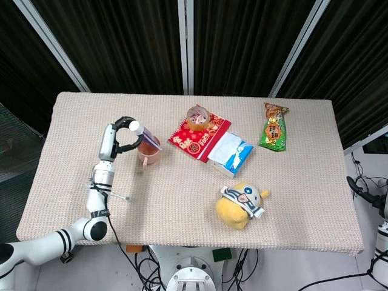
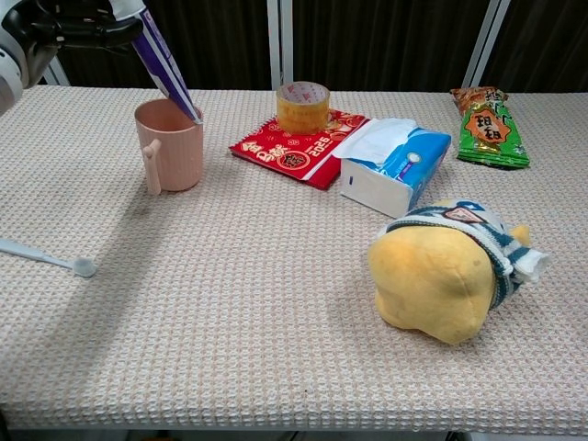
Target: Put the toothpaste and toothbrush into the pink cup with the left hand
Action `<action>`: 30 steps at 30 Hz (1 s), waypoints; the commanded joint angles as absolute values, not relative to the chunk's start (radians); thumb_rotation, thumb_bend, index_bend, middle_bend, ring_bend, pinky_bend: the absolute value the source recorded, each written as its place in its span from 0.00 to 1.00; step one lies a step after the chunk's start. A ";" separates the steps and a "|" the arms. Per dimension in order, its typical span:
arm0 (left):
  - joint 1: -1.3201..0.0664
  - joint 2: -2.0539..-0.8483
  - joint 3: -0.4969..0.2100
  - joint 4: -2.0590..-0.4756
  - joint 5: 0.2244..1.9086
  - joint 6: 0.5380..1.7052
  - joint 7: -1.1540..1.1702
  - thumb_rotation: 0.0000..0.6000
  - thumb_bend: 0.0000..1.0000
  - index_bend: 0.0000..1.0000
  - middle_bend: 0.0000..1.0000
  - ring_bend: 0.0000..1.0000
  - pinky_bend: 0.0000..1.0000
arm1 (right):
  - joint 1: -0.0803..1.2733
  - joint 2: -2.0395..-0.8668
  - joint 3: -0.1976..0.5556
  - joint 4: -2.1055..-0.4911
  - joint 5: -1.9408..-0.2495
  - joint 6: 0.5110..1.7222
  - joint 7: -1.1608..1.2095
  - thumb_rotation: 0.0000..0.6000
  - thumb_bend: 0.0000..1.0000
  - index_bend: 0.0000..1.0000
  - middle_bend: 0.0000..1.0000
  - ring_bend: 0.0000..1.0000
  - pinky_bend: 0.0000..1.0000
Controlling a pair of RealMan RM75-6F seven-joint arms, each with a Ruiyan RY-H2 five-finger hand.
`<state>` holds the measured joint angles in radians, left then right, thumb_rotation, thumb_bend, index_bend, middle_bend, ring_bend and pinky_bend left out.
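The pink cup (image 1: 150,155) (image 2: 169,145) stands upright at the table's left, handle toward the front. My left hand (image 1: 120,134) (image 2: 62,26) holds the purple toothpaste tube (image 1: 147,140) (image 2: 163,62) by its white cap end. The tube is tilted, and its flat lower end lies over the cup's mouth at the right rim. The pale toothbrush (image 1: 117,196) (image 2: 44,256) lies flat on the cloth in front of the cup, partly hidden by my left arm in the head view. My right hand (image 1: 357,187) hangs off the table's right side, holding nothing.
Behind and right of the cup lie a red packet (image 1: 198,138) with a tape roll (image 2: 302,105) on it and a blue tissue pack (image 2: 395,165). A yellow plush toy (image 2: 448,273) sits at front right. A green snack bag (image 2: 491,127) lies at back right.
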<state>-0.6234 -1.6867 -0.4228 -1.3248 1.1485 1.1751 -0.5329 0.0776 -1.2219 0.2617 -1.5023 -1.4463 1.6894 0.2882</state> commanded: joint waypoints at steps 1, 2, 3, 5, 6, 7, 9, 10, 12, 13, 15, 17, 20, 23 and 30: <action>-0.621 -1.689 -0.422 -1.316 1.151 1.172 -0.541 1.00 0.30 0.61 0.56 0.30 0.35 | 0.079 -1.224 0.262 -1.501 -1.446 1.687 0.285 1.00 0.32 0.00 0.00 0.00 0.00; -0.620 -1.691 -0.422 -1.310 1.149 1.168 -0.546 1.00 0.30 0.61 0.56 0.30 0.35 | 0.080 -1.226 0.261 -1.500 -1.446 1.686 0.284 1.00 0.32 0.00 0.00 0.00 0.00; -0.619 -1.692 -0.422 -1.304 1.148 1.165 -0.550 1.00 0.30 0.61 0.56 0.30 0.35 | 0.080 -1.226 0.261 -1.500 -1.446 1.686 0.284 1.00 0.32 0.00 0.00 0.00 0.00; -0.616 -1.694 -0.424 -1.292 1.144 1.160 -0.562 1.00 0.30 0.61 0.56 0.30 0.35 | 0.081 -1.227 0.260 -1.500 -1.448 1.685 0.282 1.00 0.32 0.00 0.00 0.00 0.00; -0.614 -1.694 -0.426 -1.289 1.142 1.158 -0.570 1.00 0.30 0.61 0.56 0.30 0.35 | 0.081 -1.227 0.260 -1.500 -1.448 1.685 0.282 1.00 0.32 0.00 0.00 0.00 0.00; -0.611 -1.693 -0.428 -1.288 1.141 1.157 -0.578 1.00 0.30 0.61 0.56 0.30 0.35 | 0.081 -1.228 0.259 -1.499 -1.449 1.685 0.280 1.00 0.32 0.00 0.00 0.00 0.00; -0.604 -1.688 -0.432 -1.288 1.137 1.155 -0.594 1.00 0.30 0.61 0.56 0.30 0.35 | 0.082 -1.227 0.260 -1.498 -1.447 1.684 0.279 1.00 0.32 0.00 0.00 0.00 0.00; -0.601 -1.685 -0.433 -1.290 1.136 1.155 -0.599 1.00 0.30 0.61 0.56 0.30 0.35 | 0.082 -1.227 0.260 -1.498 -1.446 1.683 0.279 1.00 0.32 0.00 0.00 0.00 0.00; -0.594 -1.677 -0.434 -1.296 1.133 1.150 -0.608 1.00 0.30 0.61 0.56 0.30 0.35 | 0.083 -1.228 0.260 -1.497 -1.446 1.680 0.278 1.00 0.32 0.00 0.00 0.00 0.00; -0.591 -1.674 -0.435 -1.298 1.130 1.146 -0.612 1.00 0.30 0.61 0.56 0.30 0.35 | 0.083 -1.229 0.260 -1.497 -1.446 1.679 0.278 1.00 0.32 0.00 0.00 0.00 0.00; -0.584 -1.668 -0.439 -1.303 1.120 1.136 -0.628 1.00 0.30 0.61 0.56 0.30 0.35 | 0.084 -1.230 0.258 -1.497 -1.448 1.679 0.277 1.00 0.32 0.00 0.00 0.00 0.00; -0.579 -1.664 -0.440 -1.304 1.114 1.130 -0.637 1.00 0.30 0.61 0.56 0.30 0.35 | 0.085 -1.232 0.256 -1.496 -1.450 1.678 0.274 1.00 0.32 0.00 0.00 0.00 0.00; -0.572 -1.661 -0.431 -1.300 1.120 1.128 -0.637 1.00 0.30 0.61 0.56 0.30 0.35 | 0.086 -1.233 0.255 -1.496 -1.451 1.677 0.271 1.00 0.32 0.00 0.00 0.00 0.00; -0.568 -1.667 -0.421 -1.291 1.128 1.129 -0.635 1.00 0.30 0.61 0.56 0.30 0.35 | 0.086 -1.235 0.254 -1.496 -1.451 1.674 0.270 1.00 0.32 0.00 0.00 0.00 0.00; -0.570 -1.703 -0.377 -1.231 1.185 1.152 -0.606 1.00 0.30 0.61 0.56 0.30 0.35 | 0.087 -1.239 0.250 -1.493 -1.449 1.669 0.267 1.00 0.32 0.00 0.00 0.00 0.00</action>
